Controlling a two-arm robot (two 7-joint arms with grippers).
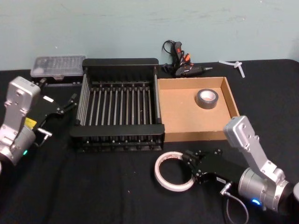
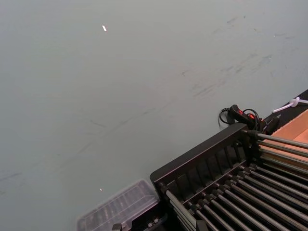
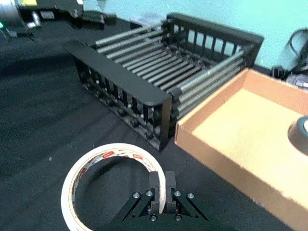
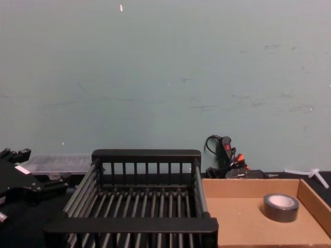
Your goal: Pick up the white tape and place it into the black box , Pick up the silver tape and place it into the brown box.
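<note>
The white tape (image 1: 159, 173) (image 3: 115, 151) is being lifted off the black tablecloth just in front of where the two boxes meet. My right gripper (image 1: 189, 161) (image 3: 161, 185) is shut on the ring's right rim, one finger inside the hole and one outside. The silver tape (image 1: 206, 98) (image 3: 301, 134) (image 4: 281, 206) lies flat in the brown box (image 1: 196, 136) (image 3: 216, 159) (image 4: 232, 217), toward its far right. My left gripper (image 1: 70, 103) (image 4: 54, 183) (image 3: 94, 18) is parked beside the black box's left wall, holding nothing.
A black and orange glue gun (image 1: 182, 63) with its cable lies behind the two boxes. A clear plastic case (image 1: 58, 66) sits at the back left and a small white plastic piece (image 1: 236, 65) at the back right. The boxes stand side by side, touching.
</note>
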